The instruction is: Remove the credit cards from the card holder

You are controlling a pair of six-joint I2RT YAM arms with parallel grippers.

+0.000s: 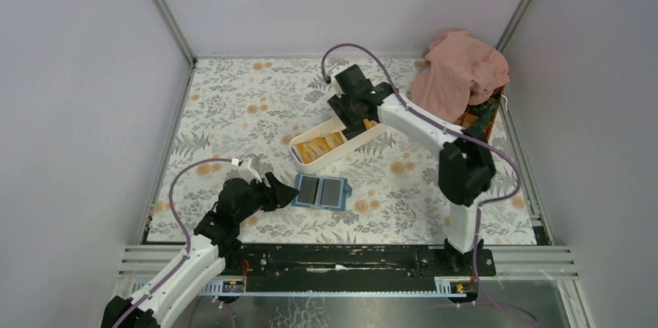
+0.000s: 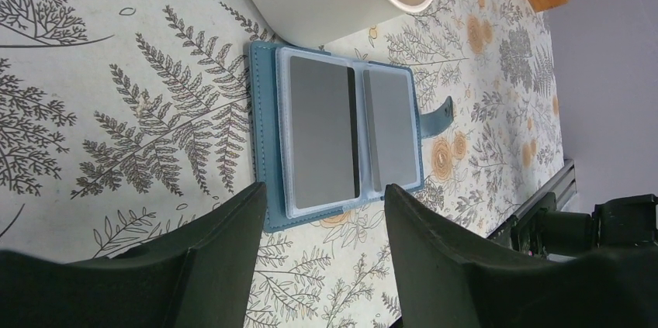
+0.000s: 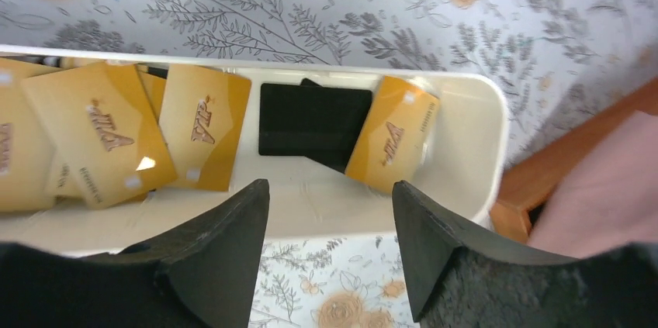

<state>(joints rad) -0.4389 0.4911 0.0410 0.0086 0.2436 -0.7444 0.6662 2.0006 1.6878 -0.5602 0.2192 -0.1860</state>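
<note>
**Left gripper** (image 2: 324,192): hovering at table's 7 o'clock, fingers spread, gripping nothing, tips flanking holder's near edge.

**Card holder** (image 2: 341,138): lying open and flat at left gripper's 3 o'clock. Blue cover, clear sleeves, two grey panels showing, one bearing dark stripe. Cannot tell whether cards are sitting inside.

**Credit cards** (image 3: 97,138): lying loose in white tray (image 3: 475,142) at holder's 12 o'clock. Several orange-yellow, at least one black. Judging task mostly done; sleeves needing check.

**Right gripper** (image 3: 330,184): hanging over tray's far end, fingers apart, carrying nothing.

**Pink cloth** (image 1: 462,72): heaping at table's 1 o'clock.
</note>
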